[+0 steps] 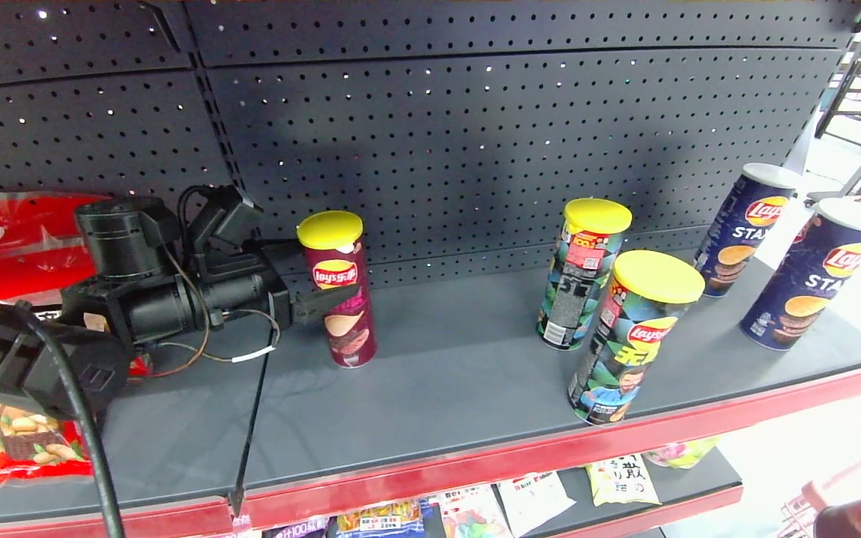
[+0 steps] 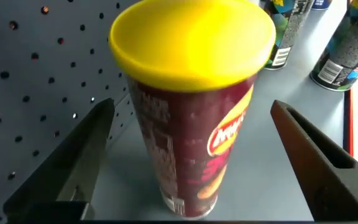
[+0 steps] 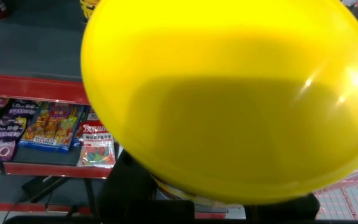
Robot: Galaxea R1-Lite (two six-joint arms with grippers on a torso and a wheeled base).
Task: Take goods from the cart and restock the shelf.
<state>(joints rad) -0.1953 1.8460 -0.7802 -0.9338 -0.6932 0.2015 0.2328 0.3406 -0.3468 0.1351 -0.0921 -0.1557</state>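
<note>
The black perforated metal back wall [image 1: 513, 134] is rising behind the grey shelf board with a red front edge [image 1: 460, 373], which is carrying every can in sight but the one in the right gripper. The black left arm is lying level across the shelf's left part. Its left gripper [image 2: 192, 109] is reaching toward the robot's right with its fingers spread wide. Between them the maroon cylindrical chip can with a yellow plastic lid [image 1: 342, 299] is standing upright on the board near the back wall. Its long axis is running vertically, and a gap is showing on both sides, so neither finger is touching it. Judging by this, any pull-back should be going straight along the arm's own line, away from the can. Well apart to the right, two multicoloured yellow-lidded cans [image 1: 584, 273] and two dark blue white-lidded cans [image 1: 744, 228] are standing. The right gripper [image 3: 204, 208] is apparently pinching another yellow-lidded can [image 3: 229, 93] in front of the lower shelves.
</note>
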